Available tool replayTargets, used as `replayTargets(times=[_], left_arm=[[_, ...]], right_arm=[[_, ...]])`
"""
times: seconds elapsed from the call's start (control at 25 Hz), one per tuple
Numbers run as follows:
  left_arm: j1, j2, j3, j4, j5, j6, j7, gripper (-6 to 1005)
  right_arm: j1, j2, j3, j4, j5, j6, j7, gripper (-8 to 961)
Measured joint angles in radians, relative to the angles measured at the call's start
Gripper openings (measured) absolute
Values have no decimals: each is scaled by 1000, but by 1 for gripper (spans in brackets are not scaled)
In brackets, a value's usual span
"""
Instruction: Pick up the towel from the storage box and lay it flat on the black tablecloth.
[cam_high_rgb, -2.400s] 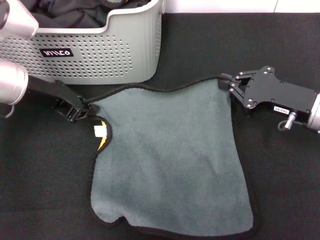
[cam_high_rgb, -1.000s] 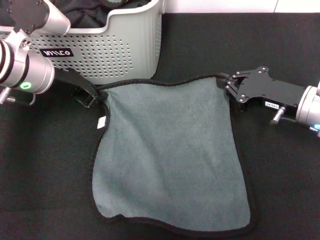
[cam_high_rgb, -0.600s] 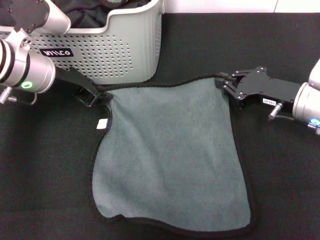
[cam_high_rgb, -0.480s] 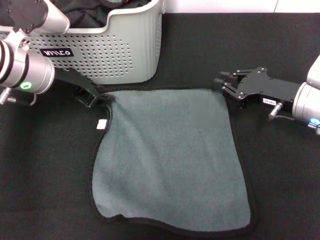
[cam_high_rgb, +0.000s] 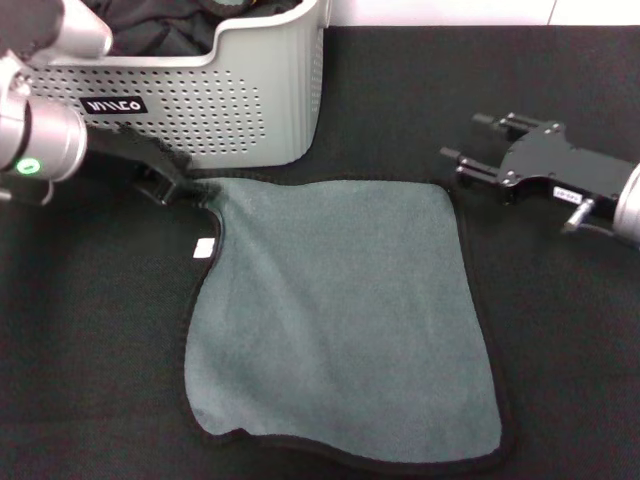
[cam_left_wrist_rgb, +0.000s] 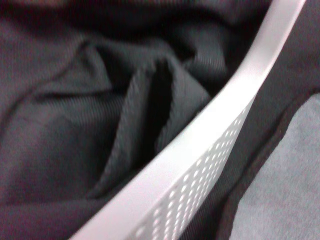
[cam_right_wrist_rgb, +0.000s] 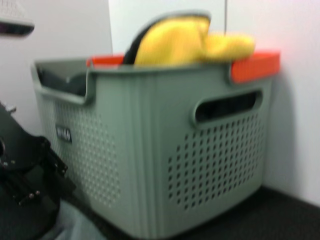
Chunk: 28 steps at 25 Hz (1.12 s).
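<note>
Towel (cam_high_rgb: 340, 320) flat beside open right pincer (cam_high_rgb: 462, 142), left pincer (cam_high_rgb: 192, 190) releasing corner.

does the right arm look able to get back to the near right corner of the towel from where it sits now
Probably yes. The right gripper hangs open just off the towel, which lies spread on the black tablecloth. Nothing stands between it and that corner. The left gripper is at the far left corner, beside the storage box.

Black garments (cam_high_rgb: 165, 25) are lying bunched at the head view's eleven o'clock, their folds (cam_left_wrist_rgb: 100, 115) creasing deeply in the left wrist view. A yellow cloth (cam_right_wrist_rgb: 187, 40) is poking up at the right wrist view's twelve o'clock, with the box's orange handle just beside it at two o'clock.
</note>
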Motion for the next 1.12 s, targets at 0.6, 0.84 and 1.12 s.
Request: replayTargets(times=[0.6, 0.84, 1.12], left_arm=[[261, 2, 6, 106, -757, 367, 499, 592], [251, 28, -59, -38, -824, 468, 554, 595], [193, 67, -86, -203, -804, 564, 621, 598]], right_arm=[[-110, -51, 86, -49, -87, -607, 11, 886], [-94, -46, 82, -54, -149, -704, 53, 877], [-31, -11, 82, -43, -211, -654, 91, 877]])
